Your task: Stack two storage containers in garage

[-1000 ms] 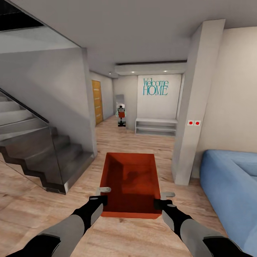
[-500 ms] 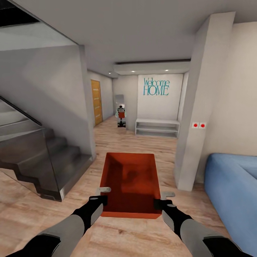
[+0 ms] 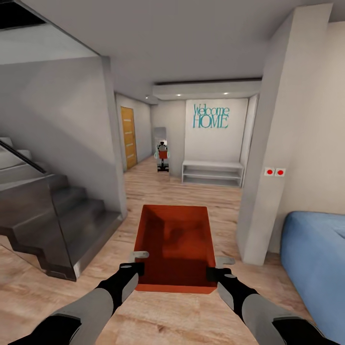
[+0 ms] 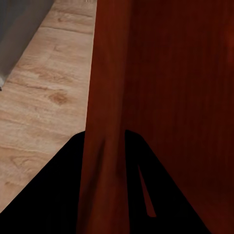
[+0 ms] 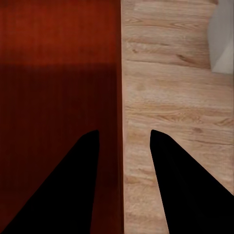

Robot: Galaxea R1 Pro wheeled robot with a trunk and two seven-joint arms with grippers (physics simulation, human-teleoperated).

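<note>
One orange-red storage container (image 3: 175,247) hangs level in front of me above the light wood-plank floor of the living room, open side up and empty. My left gripper (image 3: 137,265) is shut on its left wall near the closest corner, and my right gripper (image 3: 214,268) is open around its right wall. In the left wrist view the thin container wall (image 4: 105,97) runs between the dark fingers of the left gripper (image 4: 105,134). The right wrist view has the container wall (image 5: 120,73) between the fingers of the right gripper (image 5: 123,131).
A grey staircase (image 3: 62,215) with a glass balustrade stands at the left. On the right rise a white pillar (image 3: 273,158) and a blue sofa (image 3: 316,258). The hallway ahead holds a white low shelf (image 3: 212,172), a wooden door (image 3: 128,136) and a mirror showing my reflection.
The whole view has advanced toward the hallway: staircase, pillar and sofa slid outward and grew larger. The container and both grippers keep the same place relative to me.
</note>
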